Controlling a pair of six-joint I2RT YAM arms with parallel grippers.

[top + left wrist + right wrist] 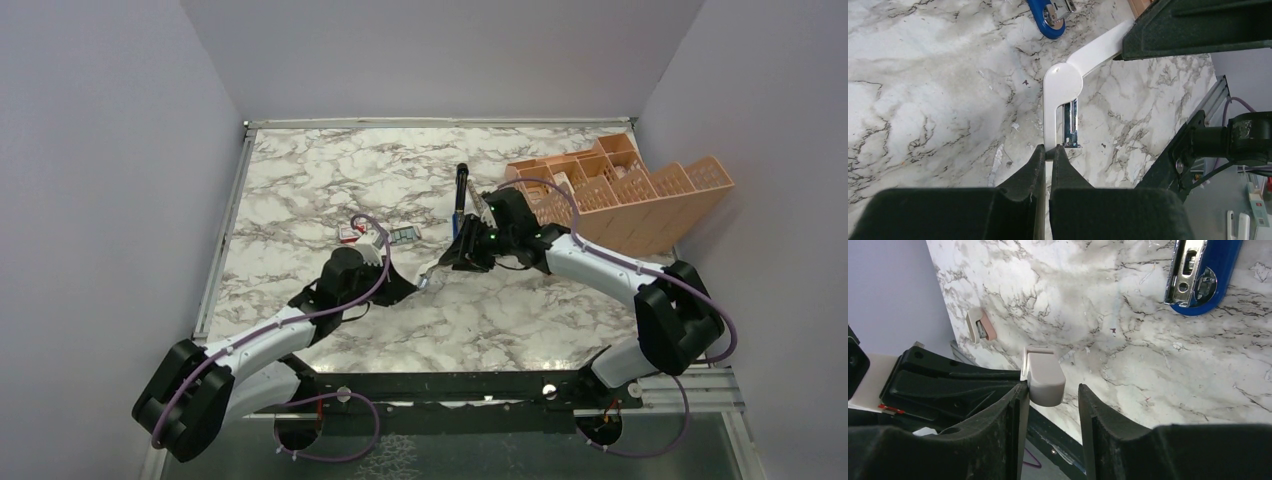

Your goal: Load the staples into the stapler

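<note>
Left claw [1049, 152] pinches a white angled piece [1063, 90]; right claw [1050, 390] stands partly parted, loose round its other end. The stapler [460, 195] lies lengthwise up-frame, just above the nearer right claw.

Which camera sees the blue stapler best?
Right wrist view: the stapler shows its blue end and shiny metal channel large and sharp. The left wrist view catches only a blue tip at the top edge; the top view shows it small.

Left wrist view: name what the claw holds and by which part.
The left claw is shut on the white bent bar, pinching its thin near end.
</note>
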